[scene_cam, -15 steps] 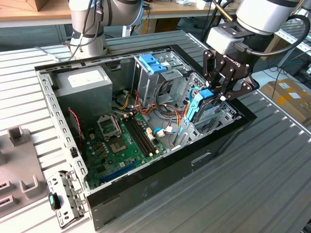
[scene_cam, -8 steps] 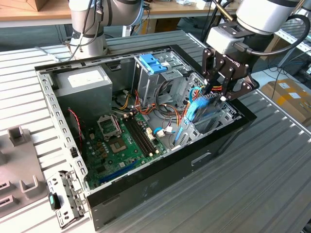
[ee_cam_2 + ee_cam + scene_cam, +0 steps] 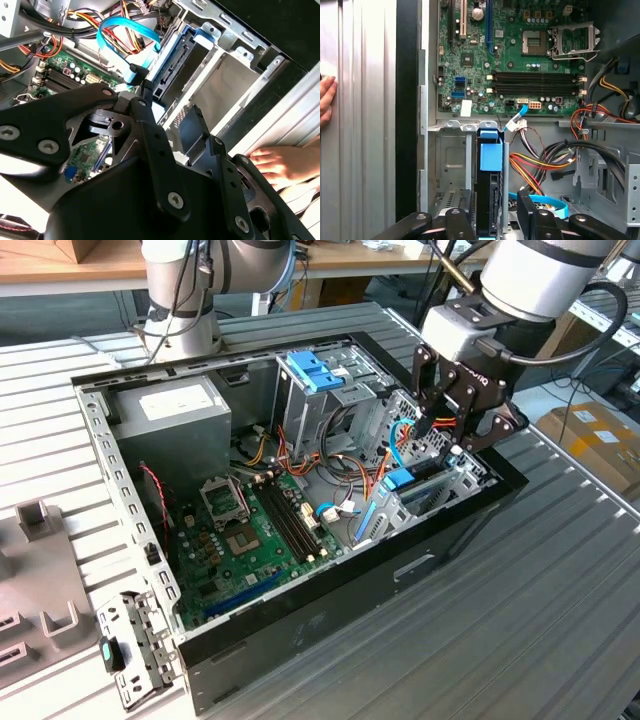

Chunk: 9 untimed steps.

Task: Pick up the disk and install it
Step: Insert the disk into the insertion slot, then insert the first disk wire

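Disk (image 3: pixel 487 190) on edge in drive bay (image 3: pixel 451 165); pincer (image 3: pixel 492 212) spread astride it.

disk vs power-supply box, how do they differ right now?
The disk stands on edge in a drive cage slot; the power-supply box sits sticker-face up in a corner of the case. The disk shows a dark edge and blue rail; the power-supply box is grey with a white sticker. Both sit inside the open case.

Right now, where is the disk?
The disk stands on edge in the metal drive bay at the exterior view's right end of the computer case, just below the gripper and next to the motherboard.
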Each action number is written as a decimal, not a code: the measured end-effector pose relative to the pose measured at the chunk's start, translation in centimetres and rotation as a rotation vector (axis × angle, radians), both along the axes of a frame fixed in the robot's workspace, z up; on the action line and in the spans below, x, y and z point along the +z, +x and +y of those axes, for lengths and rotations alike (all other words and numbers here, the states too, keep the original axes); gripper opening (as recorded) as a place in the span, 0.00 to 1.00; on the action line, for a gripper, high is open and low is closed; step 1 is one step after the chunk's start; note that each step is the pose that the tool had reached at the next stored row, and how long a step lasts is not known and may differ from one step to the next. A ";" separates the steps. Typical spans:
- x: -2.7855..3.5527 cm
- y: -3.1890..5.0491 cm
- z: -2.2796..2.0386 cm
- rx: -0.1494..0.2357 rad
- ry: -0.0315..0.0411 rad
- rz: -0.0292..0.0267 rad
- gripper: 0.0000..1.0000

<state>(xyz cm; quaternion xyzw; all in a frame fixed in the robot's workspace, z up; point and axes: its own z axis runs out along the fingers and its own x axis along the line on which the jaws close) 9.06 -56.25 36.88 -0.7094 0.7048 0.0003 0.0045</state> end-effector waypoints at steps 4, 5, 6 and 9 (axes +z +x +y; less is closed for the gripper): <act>-0.34 -0.02 0.00 0.000 -0.0010 0.0000 0.49; -0.35 -0.02 0.00 0.000 -0.0009 0.0000 0.49; -0.45 -0.05 0.00 0.000 -0.0008 0.0000 0.49; -0.60 -0.08 0.00 0.000 -0.0009 0.0000 0.49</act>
